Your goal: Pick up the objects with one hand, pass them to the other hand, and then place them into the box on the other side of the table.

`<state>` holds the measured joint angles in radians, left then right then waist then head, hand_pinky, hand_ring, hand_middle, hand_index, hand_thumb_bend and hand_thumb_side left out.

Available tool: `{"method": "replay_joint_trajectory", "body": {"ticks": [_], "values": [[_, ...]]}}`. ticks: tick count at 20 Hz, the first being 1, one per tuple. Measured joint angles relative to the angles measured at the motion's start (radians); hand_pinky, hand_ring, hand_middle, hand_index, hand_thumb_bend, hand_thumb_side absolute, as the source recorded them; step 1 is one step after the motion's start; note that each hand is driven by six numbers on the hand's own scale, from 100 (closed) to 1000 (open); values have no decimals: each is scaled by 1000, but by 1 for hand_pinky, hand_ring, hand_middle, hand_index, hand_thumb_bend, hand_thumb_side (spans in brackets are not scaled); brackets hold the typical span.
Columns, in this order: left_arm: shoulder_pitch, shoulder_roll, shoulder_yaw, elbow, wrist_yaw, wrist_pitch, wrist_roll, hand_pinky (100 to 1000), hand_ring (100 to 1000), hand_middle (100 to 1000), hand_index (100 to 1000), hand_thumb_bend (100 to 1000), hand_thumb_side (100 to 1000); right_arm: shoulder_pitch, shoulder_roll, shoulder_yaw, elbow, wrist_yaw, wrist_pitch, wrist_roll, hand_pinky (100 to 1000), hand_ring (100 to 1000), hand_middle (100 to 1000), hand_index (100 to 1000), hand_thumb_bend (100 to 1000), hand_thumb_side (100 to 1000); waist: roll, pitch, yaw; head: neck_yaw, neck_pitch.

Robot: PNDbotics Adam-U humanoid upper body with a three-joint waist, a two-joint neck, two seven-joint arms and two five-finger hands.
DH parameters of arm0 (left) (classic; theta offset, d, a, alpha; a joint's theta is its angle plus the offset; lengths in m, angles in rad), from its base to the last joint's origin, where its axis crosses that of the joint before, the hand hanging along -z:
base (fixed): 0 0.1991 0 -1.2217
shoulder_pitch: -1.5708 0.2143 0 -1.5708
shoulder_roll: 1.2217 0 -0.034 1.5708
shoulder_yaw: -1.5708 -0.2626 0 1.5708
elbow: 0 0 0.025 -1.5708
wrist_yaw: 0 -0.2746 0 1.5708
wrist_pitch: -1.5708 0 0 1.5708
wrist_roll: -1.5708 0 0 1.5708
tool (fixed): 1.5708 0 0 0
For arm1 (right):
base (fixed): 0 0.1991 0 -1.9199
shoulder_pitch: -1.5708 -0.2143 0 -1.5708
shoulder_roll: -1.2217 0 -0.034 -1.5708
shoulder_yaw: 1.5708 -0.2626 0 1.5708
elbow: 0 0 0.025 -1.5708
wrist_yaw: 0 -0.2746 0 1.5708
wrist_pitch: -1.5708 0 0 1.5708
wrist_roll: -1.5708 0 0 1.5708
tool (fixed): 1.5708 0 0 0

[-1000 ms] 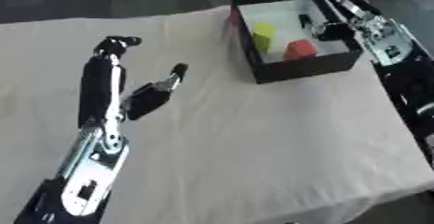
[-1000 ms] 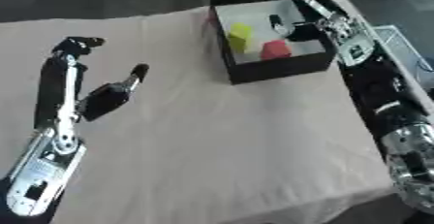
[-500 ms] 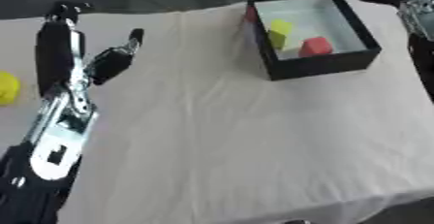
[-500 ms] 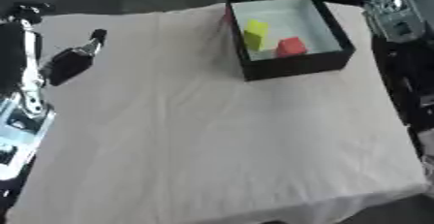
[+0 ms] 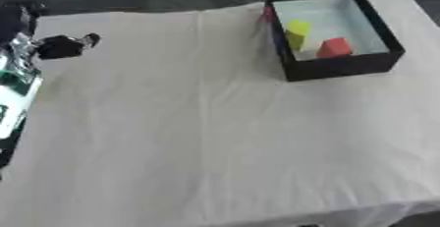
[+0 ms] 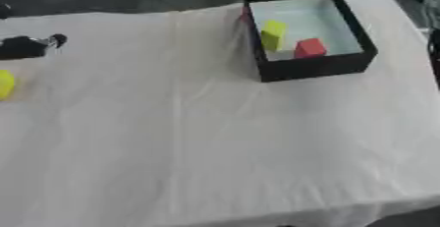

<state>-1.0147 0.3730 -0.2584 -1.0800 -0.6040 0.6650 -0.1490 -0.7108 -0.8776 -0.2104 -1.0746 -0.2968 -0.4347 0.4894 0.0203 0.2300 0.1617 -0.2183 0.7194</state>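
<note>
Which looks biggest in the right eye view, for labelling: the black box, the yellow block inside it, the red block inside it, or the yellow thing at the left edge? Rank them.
1. Black box, far the largest.
2. Yellow block.
3. Red block, slightly smaller.
The yellow thing at the left edge is cut off by the frame and sits nearer the camera, so I cannot rank it.

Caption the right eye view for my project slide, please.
Black box holding a yellow block and red block; another yellow object waits beside the left hand.

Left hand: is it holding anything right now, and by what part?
Nothing is held. The left hand is at the table's left edge with nothing in it; the yellow object lies apart on the cloth.
</note>
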Motion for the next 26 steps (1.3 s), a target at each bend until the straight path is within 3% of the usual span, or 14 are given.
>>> {"method": "replay_joint_trajectory", "body": {"ticks": [3, 7, 14, 18, 22, 26], "values": [[-41, 41, 6, 65, -9, -5, -125, 781, 841, 776, 815, 769, 367, 12, -18, -12, 0, -23, 14, 4, 1000, 1000, 1000, 1000, 100, 464, 0, -2, -2, 18, 4], [-74, 72, 21, 132, -67, -35, -263, 784, 845, 776, 816, 757, 385, 26, -33, -21, 7, -29, 18, 5, 1000, 1000, 1000, 1000, 100, 461, -1, -2, -6, 34, 7], [-108, 102, 50, 211, -120, -86, -428, 803, 851, 772, 819, 820, 364, 42, -37, -29, 37, -15, 22, -14, 1000, 1000, 1000, 1000, 100, 453, -1, -2, -6, 66, 8], [-114, 105, 60, 258, -188, -113, -511, 822, 859, 781, 840, 819, 264, 45, -37, -29, 47, 1, 16, -20, 1000, 1000, 1000, 1000, 100, 446, -1, -2, -7, 76, 7], [-115, 106, 75, 300, -283, -142, -542, 826, 859, 782, 837, 743, 100, 51, -37, -29, 57, 15, 7, -26, 1000, 1000, 1000, 1000, 100, 441, -2, -2, -10, 81, 7], [-115, 106, 102, 331, -341, -141, -540, 823, 855, 777, 823, 684, 100, 52, -36, -29, 64, 29, -2, -29, 1000, 1000, 1000, 1000, 100, 439, -4, 0, -12, 85, 3]]}}
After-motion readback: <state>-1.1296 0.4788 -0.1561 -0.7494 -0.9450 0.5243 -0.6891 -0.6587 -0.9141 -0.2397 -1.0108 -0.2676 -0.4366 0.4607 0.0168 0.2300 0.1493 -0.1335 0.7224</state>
